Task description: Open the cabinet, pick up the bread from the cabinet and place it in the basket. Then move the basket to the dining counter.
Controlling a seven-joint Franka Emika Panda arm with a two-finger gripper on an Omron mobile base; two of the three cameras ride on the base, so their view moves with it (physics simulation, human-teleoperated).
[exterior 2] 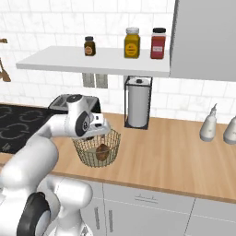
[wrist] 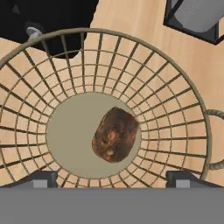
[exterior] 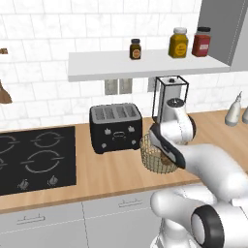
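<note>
Wooden bench (exterior 2: 175, 147), bread (wrist: 115, 134) resting in basket (wrist: 183, 109).
Open, empty hand (wrist: 112, 179) hovers directly above; basket rim encircles both fingertips.

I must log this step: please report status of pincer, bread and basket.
Pincer open, above basket. Bread lies free on basket floor. Basket on wood counter beside toaster, paper towel holder close behind.

basket (wrist: 192, 100) top open | toaster (exterior: 116, 127) beside – towel stand (exterior 2: 137, 108) behind
</note>
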